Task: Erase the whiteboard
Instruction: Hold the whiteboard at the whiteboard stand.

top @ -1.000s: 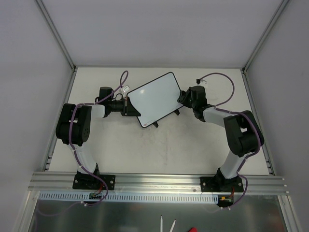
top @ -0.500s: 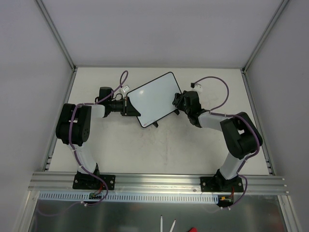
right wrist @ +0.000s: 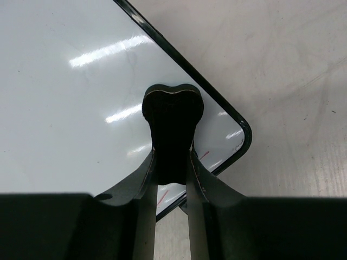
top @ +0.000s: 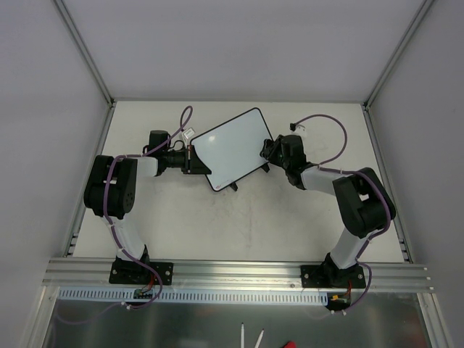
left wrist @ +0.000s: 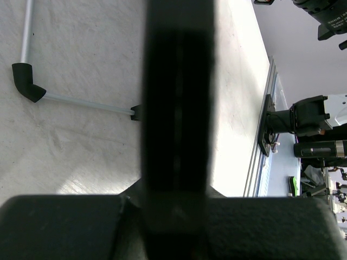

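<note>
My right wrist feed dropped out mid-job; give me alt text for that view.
The right pincer grips a black bone-shaped eraser over a rounded corner of the whiteboard, where a faint red streak shows beside it. Pale table lies beyond the rim.

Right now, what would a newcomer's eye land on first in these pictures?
The whiteboard, angled across mid-table, with the left gripper clamped on its left edge. The right gripper holds a black eraser over its right corner, where faint red marks show.

Off-white table (top: 239, 225), grey walls (top: 43, 65).
</note>
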Controlling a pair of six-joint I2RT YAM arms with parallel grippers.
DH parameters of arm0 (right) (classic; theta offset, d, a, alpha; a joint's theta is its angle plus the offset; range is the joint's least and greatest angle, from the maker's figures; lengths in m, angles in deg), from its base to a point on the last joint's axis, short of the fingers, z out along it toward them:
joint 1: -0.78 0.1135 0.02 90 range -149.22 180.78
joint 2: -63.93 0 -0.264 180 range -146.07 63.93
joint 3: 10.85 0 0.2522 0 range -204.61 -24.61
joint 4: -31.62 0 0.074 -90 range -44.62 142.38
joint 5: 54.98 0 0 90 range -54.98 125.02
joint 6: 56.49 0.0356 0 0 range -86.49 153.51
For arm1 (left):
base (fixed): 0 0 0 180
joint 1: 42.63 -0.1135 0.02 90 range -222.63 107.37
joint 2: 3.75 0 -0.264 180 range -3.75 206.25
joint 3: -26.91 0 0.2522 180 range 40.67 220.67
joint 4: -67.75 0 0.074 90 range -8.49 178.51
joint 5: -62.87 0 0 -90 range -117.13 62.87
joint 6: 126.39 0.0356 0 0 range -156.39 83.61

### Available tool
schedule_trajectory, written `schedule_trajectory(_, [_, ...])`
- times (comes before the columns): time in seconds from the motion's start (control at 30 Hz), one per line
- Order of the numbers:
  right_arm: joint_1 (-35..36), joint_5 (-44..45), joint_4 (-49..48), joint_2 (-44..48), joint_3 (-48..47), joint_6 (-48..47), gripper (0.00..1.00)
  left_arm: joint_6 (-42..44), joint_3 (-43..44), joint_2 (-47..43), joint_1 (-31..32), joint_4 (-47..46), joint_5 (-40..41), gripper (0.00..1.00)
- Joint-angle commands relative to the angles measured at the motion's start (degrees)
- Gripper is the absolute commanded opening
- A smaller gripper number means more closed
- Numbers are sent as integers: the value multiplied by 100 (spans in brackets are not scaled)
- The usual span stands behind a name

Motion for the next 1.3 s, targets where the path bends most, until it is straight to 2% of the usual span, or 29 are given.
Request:
schedule_trajectory(0.0, [-220, 30, 149, 27, -25, -31, 4, 37, 77, -68, -22, 193, 66, 0])
schedule_trajectory(0.63, [-484, -427, -220, -140, -96, -49, 3, 54, 77, -68, -22, 184, 75, 0])
schedule_trajectory(0.93, [-37, -471, -361, -184, 36, 31, 2, 54, 77, -68, -22, 193, 75, 0])
schedule_trajectory(1.27, [421, -40, -475, 150, 449, 330, 3, 54, 77, -68, -22, 193, 66, 0])
